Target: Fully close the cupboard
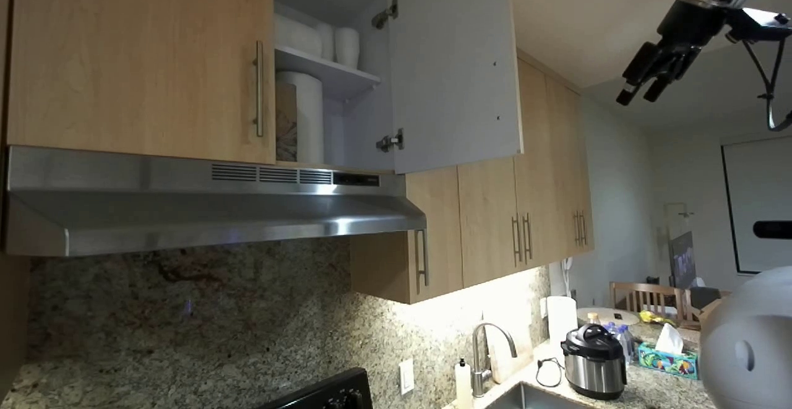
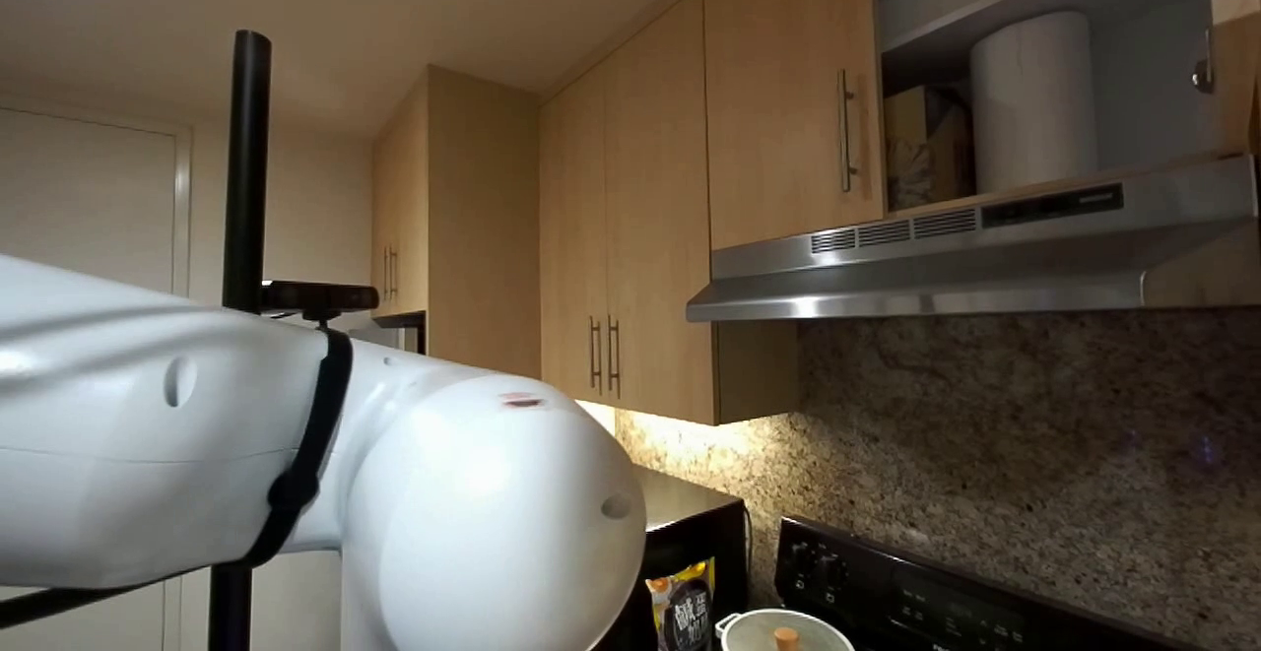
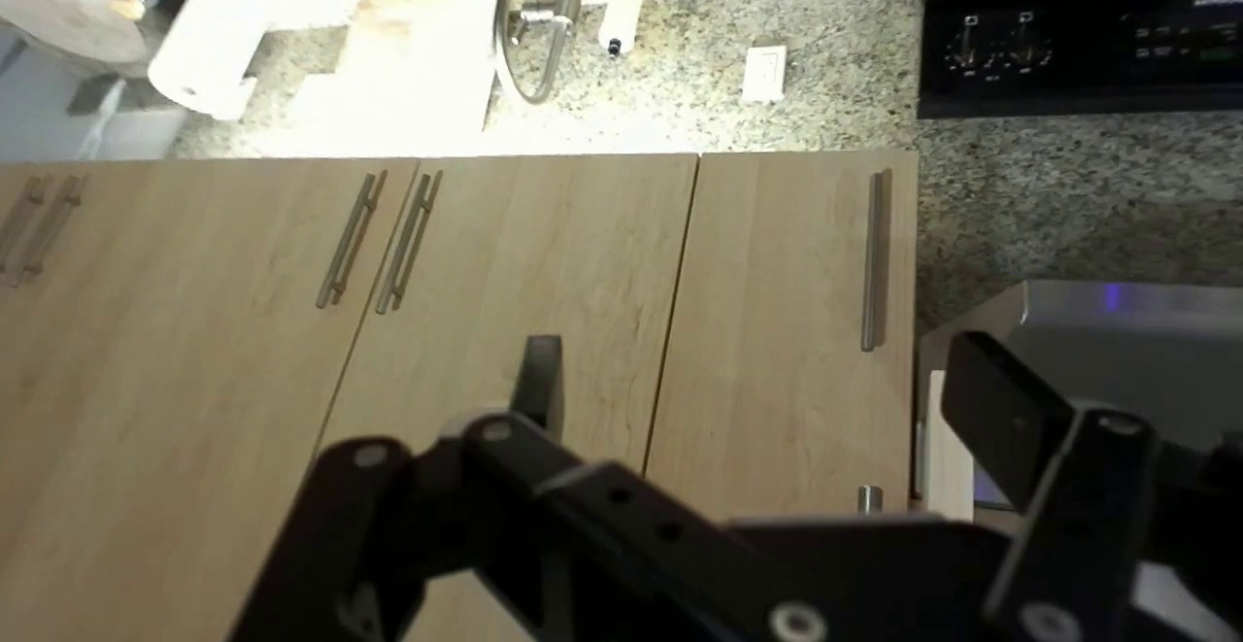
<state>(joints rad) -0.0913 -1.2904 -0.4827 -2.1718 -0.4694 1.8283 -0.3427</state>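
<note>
Wrist view: pincer spread wide, gripping nothing. In both exterior views cupboard sits directly above range hood, one door standing open at the hood's end. Should be stiff, light on its hinges, likely slick; I'd skip gripping, push outer face near free edge.

Both exterior views look from below the cupboard, angled opposite ways, sharing the range hood; the wrist view, nearer and upside down, faces longer-doored cabinets, range hood lower right
</note>
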